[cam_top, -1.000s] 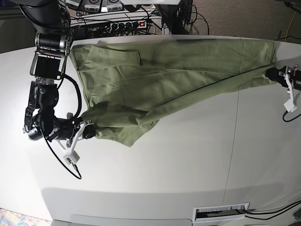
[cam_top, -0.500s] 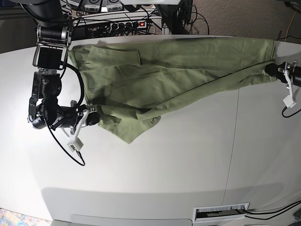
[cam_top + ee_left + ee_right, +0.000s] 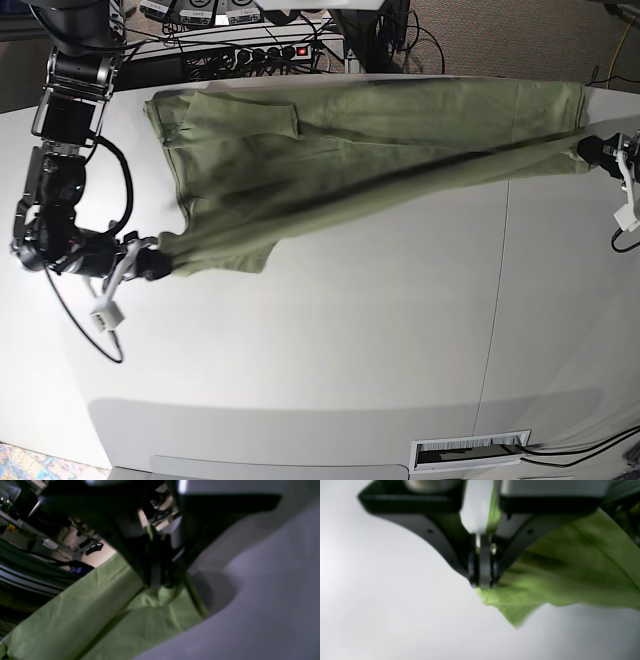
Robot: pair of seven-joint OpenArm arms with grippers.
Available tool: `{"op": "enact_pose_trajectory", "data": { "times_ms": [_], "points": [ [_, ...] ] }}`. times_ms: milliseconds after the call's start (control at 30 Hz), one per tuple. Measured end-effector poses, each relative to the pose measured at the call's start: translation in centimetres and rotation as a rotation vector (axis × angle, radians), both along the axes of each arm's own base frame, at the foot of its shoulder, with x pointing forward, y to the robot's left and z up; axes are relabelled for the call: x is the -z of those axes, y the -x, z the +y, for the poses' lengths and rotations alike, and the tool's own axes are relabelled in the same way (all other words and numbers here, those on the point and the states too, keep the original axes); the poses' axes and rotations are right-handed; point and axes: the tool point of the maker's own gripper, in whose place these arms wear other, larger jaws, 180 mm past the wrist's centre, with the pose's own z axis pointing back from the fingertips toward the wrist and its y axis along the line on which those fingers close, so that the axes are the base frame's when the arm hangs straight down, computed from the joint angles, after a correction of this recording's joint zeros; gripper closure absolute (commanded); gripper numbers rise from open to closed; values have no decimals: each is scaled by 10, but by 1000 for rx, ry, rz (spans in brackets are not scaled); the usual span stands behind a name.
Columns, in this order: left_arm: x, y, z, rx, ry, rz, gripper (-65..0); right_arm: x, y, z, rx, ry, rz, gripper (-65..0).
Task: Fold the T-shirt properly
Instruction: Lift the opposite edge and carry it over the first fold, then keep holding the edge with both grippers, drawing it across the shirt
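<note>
The olive-green T-shirt (image 3: pixel 350 140) lies stretched across the far half of the white table (image 3: pixel 350 340). At the left of the base view my right gripper (image 3: pixel 155 268) is shut on a corner of the shirt. In the right wrist view the right gripper (image 3: pixel 482 585) pinches the T-shirt (image 3: pixel 557 580), a small tip of cloth hanging below the fingertips. Near the table's right edge my left gripper (image 3: pixel 592 150) is shut on the opposite end. The left wrist view shows the left gripper (image 3: pixel 157 585) clamped on bunched T-shirt cloth (image 3: pixel 75 620).
A power strip (image 3: pixel 270 50) and tangled cables sit behind the table's far edge. A slotted vent (image 3: pixel 470 452) lies at the front edge. A seam (image 3: pixel 500 300) runs across the tabletop on the right.
Both grippers have pulled apart, the right one leftward and the left one rightward. The sagging fold near the right gripper has been drawn out and the shirt's lower edge is taut.
</note>
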Motion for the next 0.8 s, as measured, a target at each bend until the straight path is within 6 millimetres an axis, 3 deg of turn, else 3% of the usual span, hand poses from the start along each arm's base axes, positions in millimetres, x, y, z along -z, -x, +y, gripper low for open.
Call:
{"op": "enact_pose_trajectory", "data": {
  "times_ms": [100,367,800],
  "points": [
    [0,0,-1,-1,4,-2,0,-10,-3,-15,39,6,-28,0],
    [0,0,-1,-1,3,-1,0,6,9,-11,27,11,18,0],
    [0,0,0,0,3,-1,0,9,8,-2,14,-1,22,0]
  ]
}}
